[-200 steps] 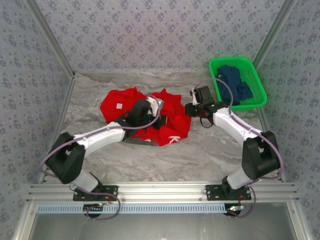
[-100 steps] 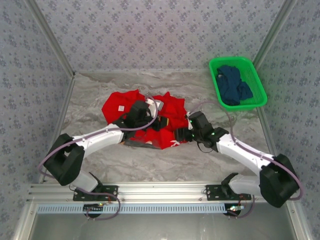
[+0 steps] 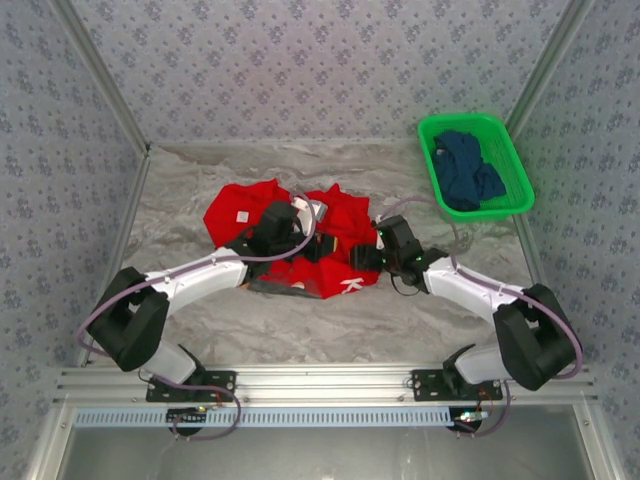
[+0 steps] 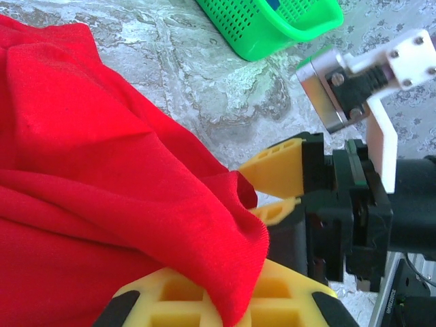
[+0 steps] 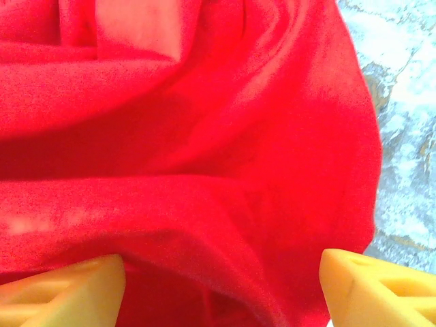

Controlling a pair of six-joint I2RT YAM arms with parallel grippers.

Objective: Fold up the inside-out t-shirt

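Tabletop (image 3: pixel 420 320): one, marbled.
T-shirt (image 3: pixel 345 215): one, red, crumpled mid-tabletop; long axis left–right, white lettering at the near edge.
Basket (image 3: pixel 490 212): one, green, far right corner.
Garment (image 3: pixel 465 170): one, navy, in basket.
Left hand (image 3: pixel 312 245): pressed together on a t-shirt fold.
Right hand (image 5: pixel 221 276): spread, the t-shirt's right edge between its fingers.

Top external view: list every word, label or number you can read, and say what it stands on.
"K" (uncertain): white lettering on the red t-shirt, by its near edge; too small to be sure.
White tag on the t-shirt: too small to read.
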